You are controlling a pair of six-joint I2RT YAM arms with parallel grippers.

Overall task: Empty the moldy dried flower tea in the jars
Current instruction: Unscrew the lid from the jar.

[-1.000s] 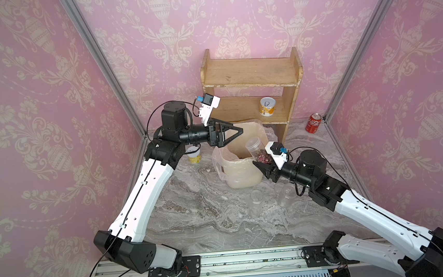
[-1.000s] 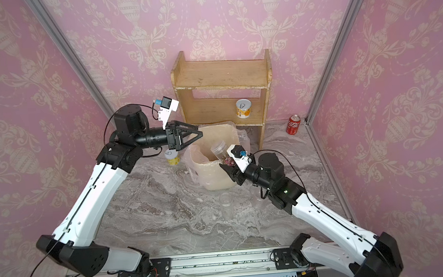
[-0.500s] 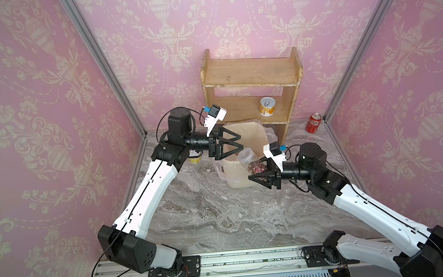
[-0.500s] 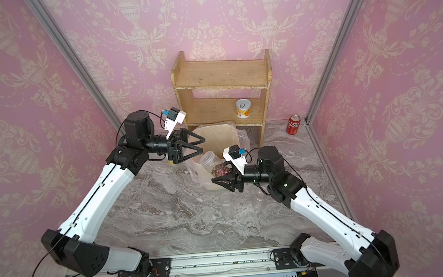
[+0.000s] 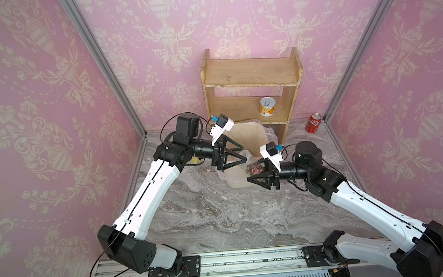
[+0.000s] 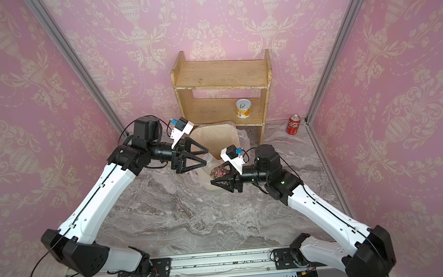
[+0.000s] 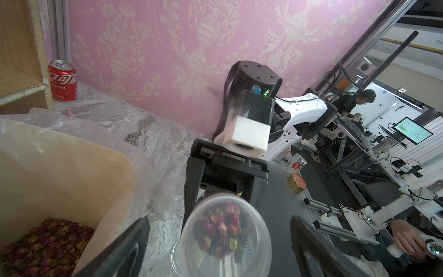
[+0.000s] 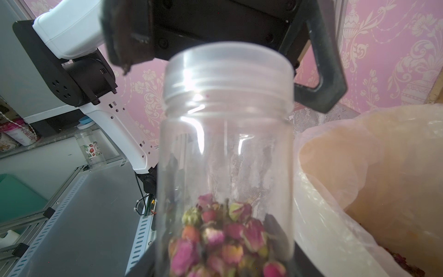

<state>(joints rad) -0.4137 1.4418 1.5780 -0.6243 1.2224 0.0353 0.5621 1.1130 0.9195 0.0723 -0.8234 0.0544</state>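
Work surface: grey marbled tabletop (image 5: 194, 222), closed in on three sides by pink patterned wallpaper (image 5: 36, 105) with metal corner posts (image 5: 107, 72). A rail (image 5: 224, 260) along the front edge carries both arm bases. A wooden shelf (image 5: 250, 72) stands against the back wall with a yellow-and-white tin (image 5: 267, 107) on its middle board. A red cola can (image 5: 313, 122) stands on the tabletop in the back corner beside the shelf. In front of the shelf sits a beige bin (image 7: 60, 179) lined with clear plastic, with loose buds (image 7: 40, 242) on its bottom. The right gripper (image 5: 254, 173) is clamped on a clear jar (image 8: 227, 144), held in the air just beside the bin. Its lid (image 8: 227, 62) is on and faces the left gripper (image 5: 244, 153). Dried flower buds (image 8: 227, 235) sit at the jar's gripped end. The left gripper is spread wide, fingers either side of the lid with gaps on both sides. An empty jar (image 5: 256, 197) and a second empty jar (image 5: 287, 193) stand on the tabletop near the right wrist. Beyond the open side, the left wrist view shows lab benches and a monitor (image 7: 413, 129).
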